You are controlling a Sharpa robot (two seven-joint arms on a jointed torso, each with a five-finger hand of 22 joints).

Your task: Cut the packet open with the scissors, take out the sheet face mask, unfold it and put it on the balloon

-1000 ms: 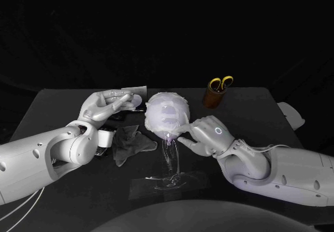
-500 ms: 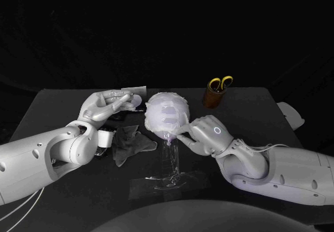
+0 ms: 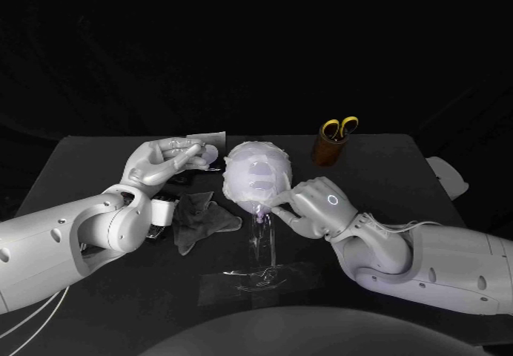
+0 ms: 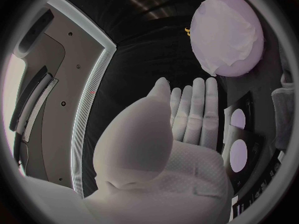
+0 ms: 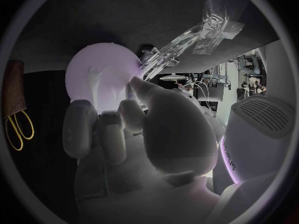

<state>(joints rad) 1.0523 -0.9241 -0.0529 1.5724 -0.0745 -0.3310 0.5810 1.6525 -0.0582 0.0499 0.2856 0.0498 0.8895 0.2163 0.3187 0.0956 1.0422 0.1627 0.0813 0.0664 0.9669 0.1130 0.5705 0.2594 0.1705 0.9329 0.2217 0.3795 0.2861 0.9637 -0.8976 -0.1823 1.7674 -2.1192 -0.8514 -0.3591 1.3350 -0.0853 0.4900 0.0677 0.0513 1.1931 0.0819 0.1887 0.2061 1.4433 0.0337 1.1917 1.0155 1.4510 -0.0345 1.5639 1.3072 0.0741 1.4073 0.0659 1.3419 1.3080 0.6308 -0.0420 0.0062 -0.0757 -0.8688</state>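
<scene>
Pale sheet face mask (image 3: 252,157) lies spread over the balloon (image 3: 260,210), which stands on a clear stand (image 3: 260,256) at the middle of the black table (image 3: 96,156). The right hand (image 3: 317,208) has thumb and a fingertip at the balloon's lower end (whether they pinch the mask's edge cannot be told), while the left hand (image 3: 162,159) hovers just beside the balloon, fingers part open, holding nothing. Yellow-handled scissors (image 3: 340,128) stand in a brown cup (image 3: 327,152) behind.
</scene>
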